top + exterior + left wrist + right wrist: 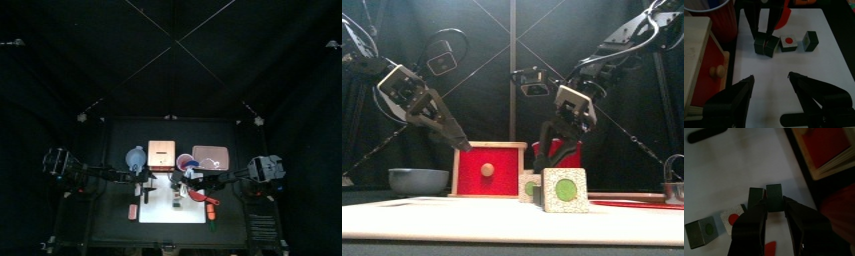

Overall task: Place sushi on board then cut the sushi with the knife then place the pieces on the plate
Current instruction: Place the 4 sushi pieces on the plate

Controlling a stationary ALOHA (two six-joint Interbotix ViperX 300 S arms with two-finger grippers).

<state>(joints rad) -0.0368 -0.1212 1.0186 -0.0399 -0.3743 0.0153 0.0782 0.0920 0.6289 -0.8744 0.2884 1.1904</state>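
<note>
On the white cutting board (171,213) stand sushi pieces. One shows a green centre (565,190), another a red centre (789,43), and a third stands beside them (810,41). My right gripper (767,197) is down on the board, shut on a dark green sushi block (765,46); it also shows in the front view (549,150). My left gripper (769,82) hangs open above the board's left part (462,143), holding nothing. A red toy knife (207,200) lies on the board at the right. The pink plate (211,157) sits at the back right.
The wooden box with a red drawer front (486,170) stands behind the board, a blue-grey bowl (418,180) to its left. The red cup (564,155) stands behind the sushi. A small orange thing (132,212) lies off the board's right edge.
</note>
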